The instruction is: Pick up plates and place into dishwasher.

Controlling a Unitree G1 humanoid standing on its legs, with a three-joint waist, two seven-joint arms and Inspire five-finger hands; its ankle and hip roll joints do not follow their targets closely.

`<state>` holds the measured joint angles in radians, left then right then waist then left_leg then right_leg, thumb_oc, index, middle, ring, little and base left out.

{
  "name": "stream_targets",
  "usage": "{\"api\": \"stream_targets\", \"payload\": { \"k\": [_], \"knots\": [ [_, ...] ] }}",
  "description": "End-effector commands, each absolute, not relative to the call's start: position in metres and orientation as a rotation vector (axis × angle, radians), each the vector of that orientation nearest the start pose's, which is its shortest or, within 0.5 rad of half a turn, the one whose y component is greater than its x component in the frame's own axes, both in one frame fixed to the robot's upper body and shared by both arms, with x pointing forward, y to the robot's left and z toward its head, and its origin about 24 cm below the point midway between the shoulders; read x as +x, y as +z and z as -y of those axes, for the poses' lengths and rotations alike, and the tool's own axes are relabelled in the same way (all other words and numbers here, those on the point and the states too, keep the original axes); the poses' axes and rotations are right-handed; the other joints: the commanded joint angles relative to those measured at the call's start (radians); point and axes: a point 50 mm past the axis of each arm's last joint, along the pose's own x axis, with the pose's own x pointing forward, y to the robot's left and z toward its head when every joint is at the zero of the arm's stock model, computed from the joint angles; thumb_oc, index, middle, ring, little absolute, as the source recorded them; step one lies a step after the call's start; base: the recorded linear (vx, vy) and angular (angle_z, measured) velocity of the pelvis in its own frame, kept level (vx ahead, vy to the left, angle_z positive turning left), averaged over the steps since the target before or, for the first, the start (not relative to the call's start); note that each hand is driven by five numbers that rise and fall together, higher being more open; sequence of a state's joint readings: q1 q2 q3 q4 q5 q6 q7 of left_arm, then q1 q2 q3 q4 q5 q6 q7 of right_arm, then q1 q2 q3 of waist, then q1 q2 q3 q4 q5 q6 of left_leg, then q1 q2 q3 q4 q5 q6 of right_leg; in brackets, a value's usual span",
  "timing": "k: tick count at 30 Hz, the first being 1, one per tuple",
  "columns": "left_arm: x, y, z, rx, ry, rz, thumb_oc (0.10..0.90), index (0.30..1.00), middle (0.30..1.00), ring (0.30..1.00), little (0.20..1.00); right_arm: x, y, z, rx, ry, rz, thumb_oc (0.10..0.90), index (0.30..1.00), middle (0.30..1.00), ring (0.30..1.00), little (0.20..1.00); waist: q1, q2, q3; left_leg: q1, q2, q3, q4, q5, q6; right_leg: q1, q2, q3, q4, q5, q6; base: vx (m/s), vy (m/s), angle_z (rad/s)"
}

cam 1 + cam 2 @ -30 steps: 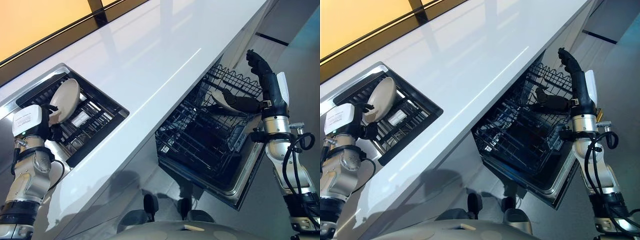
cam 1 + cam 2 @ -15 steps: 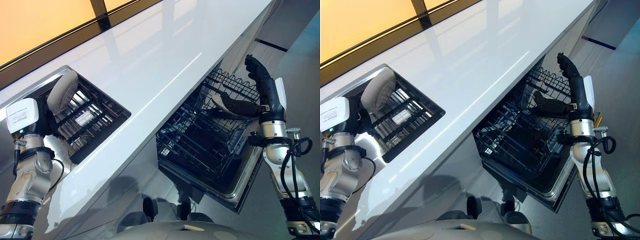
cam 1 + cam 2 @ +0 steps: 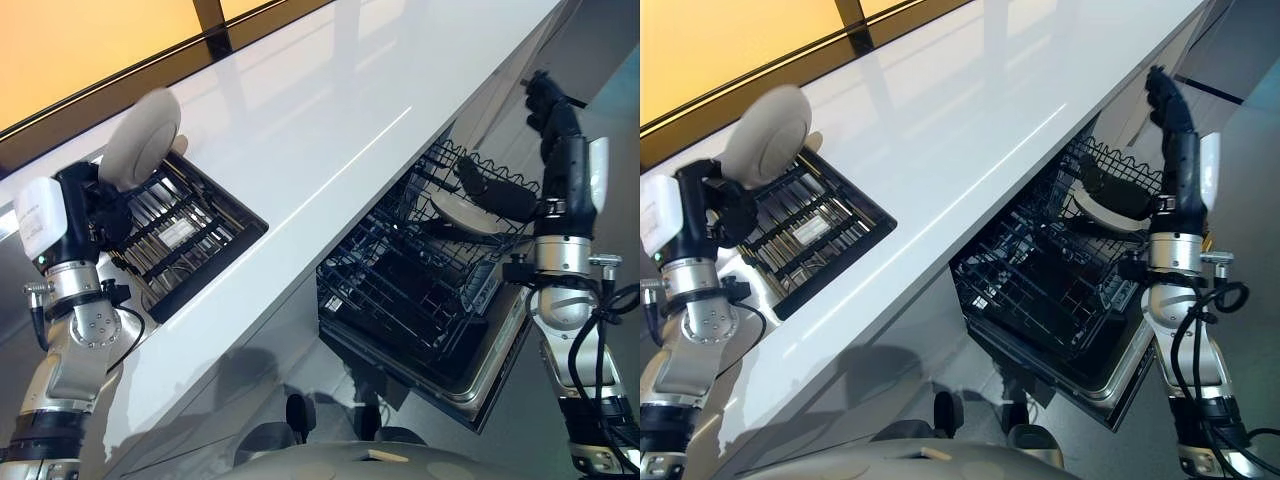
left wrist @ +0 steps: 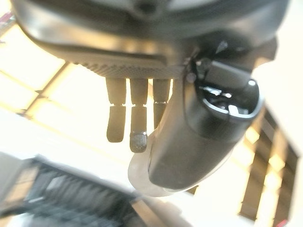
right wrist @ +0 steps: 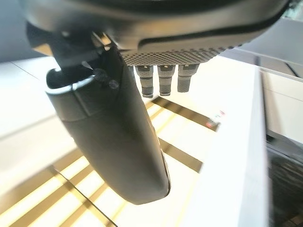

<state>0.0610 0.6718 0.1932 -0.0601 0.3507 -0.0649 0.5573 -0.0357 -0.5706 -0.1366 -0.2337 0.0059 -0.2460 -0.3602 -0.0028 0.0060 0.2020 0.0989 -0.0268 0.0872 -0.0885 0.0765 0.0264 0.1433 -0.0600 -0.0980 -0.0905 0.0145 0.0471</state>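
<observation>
Left hand pinching plate by its edge, high above sink rack. Right hand released above dishwasher basket. Risk: thin rim grip slipping mid-carry across bench.

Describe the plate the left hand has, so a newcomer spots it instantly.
Start at the white counter, then go to the sunken black rack at its left end. The left hand holds a plate above that rack; it is the round, pale one raised in the air, whereas the other plate lies in the dishwasher.
</observation>
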Motion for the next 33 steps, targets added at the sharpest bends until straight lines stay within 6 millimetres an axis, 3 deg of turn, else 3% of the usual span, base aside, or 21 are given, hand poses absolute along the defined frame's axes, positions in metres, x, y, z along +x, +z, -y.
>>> {"api": "stream_targets", "payload": {
  "k": [1,7,11,16,22,27,33],
  "knots": [
    [0.219,0.201,-0.314,0.939,0.803,0.716,0.1,0.3,0.3,0.3,0.2,0.22,0.224,0.25,-0.511,-0.381,0.948,0.8,0.9,0.9,0.9,0.9,-0.015,0.016,-0.111,0.034,-0.057,-0.045,0.007,-0.145,-0.003,-0.045,0.084,-0.043,0.081,-0.098,0.015,0.0,0.0,0.0],
    [0.209,0.216,-0.304,0.894,0.778,0.878,0.1,0.3,0.3,0.3,0.2,0.218,0.236,0.25,-0.537,-0.356,1.003,0.8,0.9,0.9,0.9,0.9,-0.005,0.011,-0.118,0.035,-0.058,-0.049,0.007,-0.147,-0.004,-0.038,0.079,-0.055,0.075,-0.098,0.014,0.0,0.003,0.04],
    [0.207,0.229,-0.294,0.908,0.74,0.994,0.1,0.3,0.3,0.3,0.2,0.221,0.249,0.24,-0.562,-0.208,1.02,0.8,0.9,0.9,0.9,0.9,0.002,0.006,-0.122,0.035,-0.058,-0.053,0.007,-0.147,-0.007,-0.038,0.078,-0.063,0.081,-0.103,0.013,0.0,0.0,0.03],
    [0.212,0.245,-0.276,0.958,0.588,1.094,0.1,0.3,0.3,0.3,0.2,0.231,0.259,0.211,-0.533,0.285,0.933,0.8,0.9,0.9,0.9,0.9,0.012,-0.007,-0.132,0.033,-0.057,-0.06,0.007,-0.146,-0.011,-0.037,0.074,-0.077,0.09,-0.108,0.01,-0.01,-0.01,0.05],
    [0.225,0.252,-0.26,0.969,0.413,1.138,0.1,0.3,0.3,0.3,0.2,0.252,0.266,0.185,-0.583,0.567,0.847,0.8,0.9,0.9,0.9,0.9,0.03,-0.02,-0.143,0.033,-0.056,-0.07,0.008,-0.143,-0.012,-0.033,0.071,-0.093,0.099,-0.114,0.006,0.0,-0.02,0.15],
    [0.233,0.254,-0.246,0.972,0.296,1.169,0.1,0.3,0.3,0.3,0.2,0.262,0.276,0.175,-0.612,0.604,0.858,0.8,0.9,0.9,0.9,0.9,0.036,-0.025,-0.148,0.036,-0.056,-0.074,0.008,-0.143,-0.01,-0.029,0.072,-0.097,0.1,-0.114,0.005,0.02,-0.01,0.06],
    [0.241,0.253,-0.232,0.987,0.19,1.171,0.1,0.3,0.3,0.3,0.2,0.274,0.282,0.178,-0.607,0.506,0.845,0.8,0.9,0.9,0.9,0.9,0.034,-0.024,-0.149,0.043,-0.055,-0.074,0.006,-0.145,-0.005,-0.024,0.074,-0.092,0.099,-0.112,0.005,0.0,0.0,0.0]
  ]
}}
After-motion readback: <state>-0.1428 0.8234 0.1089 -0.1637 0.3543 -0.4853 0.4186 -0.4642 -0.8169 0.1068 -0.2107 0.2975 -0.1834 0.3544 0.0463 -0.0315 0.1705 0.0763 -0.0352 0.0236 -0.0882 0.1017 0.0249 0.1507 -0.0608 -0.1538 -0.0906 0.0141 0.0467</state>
